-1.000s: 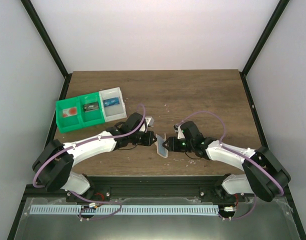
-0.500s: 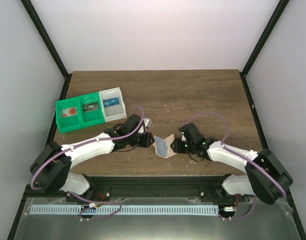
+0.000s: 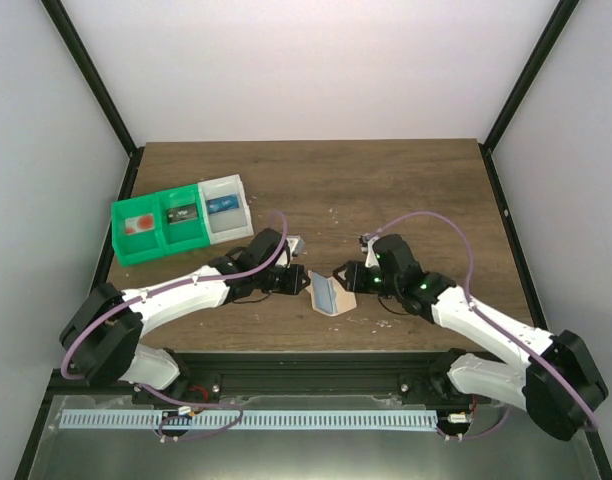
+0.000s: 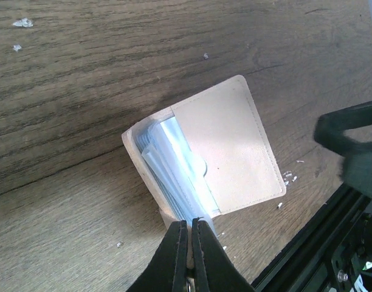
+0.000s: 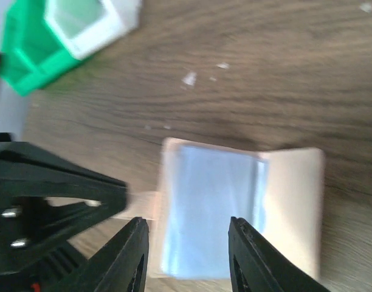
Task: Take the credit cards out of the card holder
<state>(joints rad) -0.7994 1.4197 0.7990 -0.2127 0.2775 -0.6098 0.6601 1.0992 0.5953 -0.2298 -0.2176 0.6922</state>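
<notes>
The card holder [image 4: 231, 143] is held up by the left gripper above the wooden table [image 3: 406, 190] near its near edge, between the two arms. It is open, its tan flap folded out to the right in the left wrist view. Inside it sits a stack of clear plastic sleeves, pale bluish and glossy. Glare washes out their faces, so no print can be read and their number cannot be counted.

The left gripper [image 4: 189, 226] has its jaws pressed together at the holder's near-left edge. In the right wrist view a tan tab runs from the holder to those black fingertips, so the jaws seem to pinch the tab. The pinched part itself is hidden between them.

The right gripper [image 5: 187, 226] is partly open, one finger at each side of the bluish panel. That picture is motion-blurred, and I cannot tell whether the fingers touch the sleeves or the holder, or stand just above them. Nothing is seen held in it. In the left wrist view this gripper is only a blurred black shape cut off at the right edge.

The green bin [image 3: 146, 235] and the white bin [image 3: 226, 205] stand side by side at the far left, their contents too small to make out. White specks [image 4: 20, 23] dot the table.
</notes>
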